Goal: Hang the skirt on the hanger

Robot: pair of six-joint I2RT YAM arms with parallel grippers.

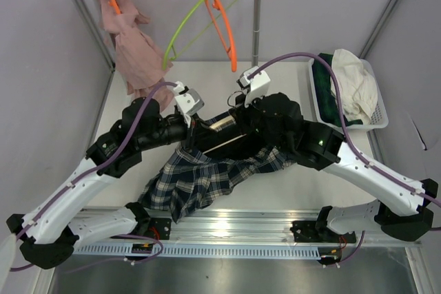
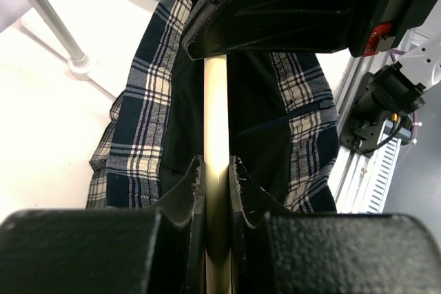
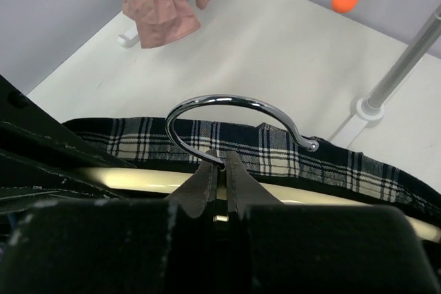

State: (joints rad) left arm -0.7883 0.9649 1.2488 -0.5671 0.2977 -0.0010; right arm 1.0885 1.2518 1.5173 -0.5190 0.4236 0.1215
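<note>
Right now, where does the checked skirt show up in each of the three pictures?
Top external: the skirt lies low in the centre of the picture.
Left wrist: the skirt fills the middle, on both sides of the pale hanger bar.
Right wrist: the skirt is a checked band across the middle, behind the chrome hook.
Shared landmark: the rack's upright pole.

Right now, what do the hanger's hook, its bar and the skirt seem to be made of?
Hook: polished metal, probably steel; it reflects like chrome. Bar: glossy cream, plastic or lacquered wood; I cannot tell which. Skirt: matte woven plaid cloth, draping in soft folds.
</note>
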